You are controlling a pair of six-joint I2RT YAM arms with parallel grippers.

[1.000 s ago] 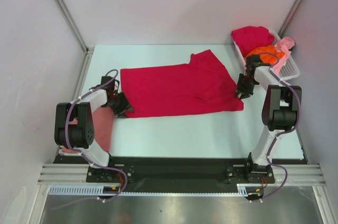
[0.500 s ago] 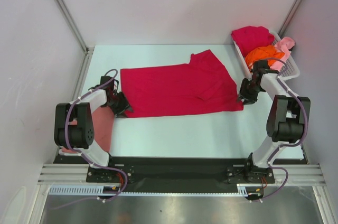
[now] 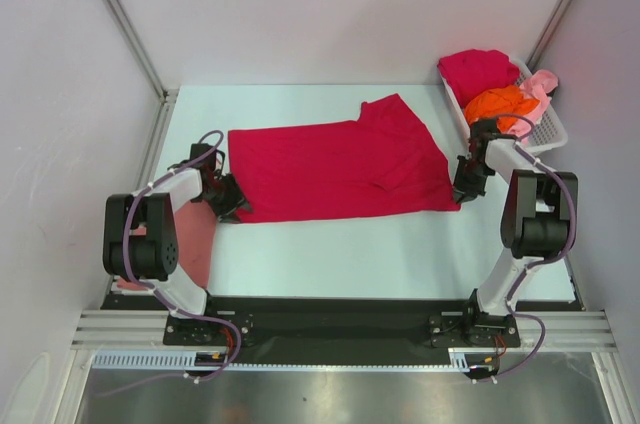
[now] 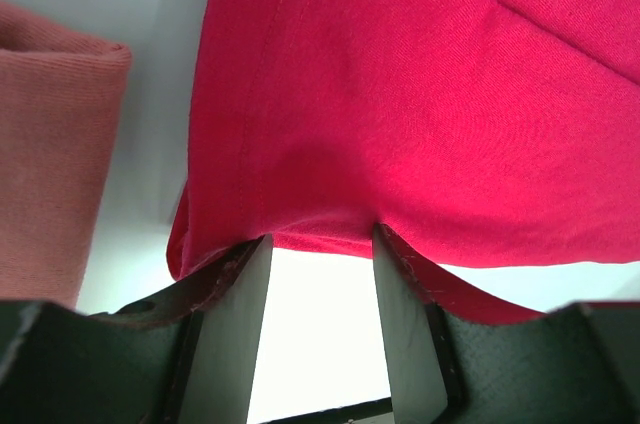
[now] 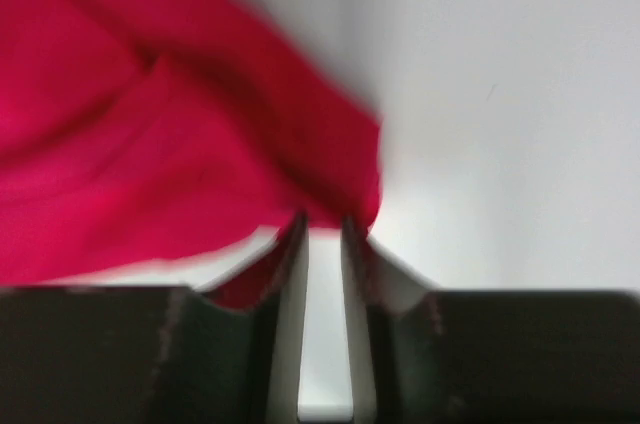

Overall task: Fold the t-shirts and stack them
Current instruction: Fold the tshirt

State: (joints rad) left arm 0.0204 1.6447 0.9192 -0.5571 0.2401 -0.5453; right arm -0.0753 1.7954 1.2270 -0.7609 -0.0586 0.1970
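Note:
A crimson t-shirt (image 3: 340, 169) lies spread flat on the table. My left gripper (image 3: 232, 202) is at its near left corner. In the left wrist view the gripper (image 4: 318, 239) is open, and both fingertips lie over the shirt's hem (image 4: 420, 94). My right gripper (image 3: 462, 189) is at the shirt's near right corner. In the blurred right wrist view its jaws (image 5: 323, 219) stand a narrow gap apart, with the cloth corner (image 5: 150, 144) at their tips. A folded salmon pink t-shirt (image 3: 195, 244) lies by the left arm and also shows in the left wrist view (image 4: 50, 144).
A white slotted basket (image 3: 548, 129) at the back right holds a second crimson t-shirt (image 3: 478, 69), an orange one (image 3: 500, 102) and a light pink one (image 3: 540, 84). White walls close in the table on three sides.
My right gripper has moved from beside the basket down toward the near right corner of the shirt. The left arm and the shirt have stayed still.

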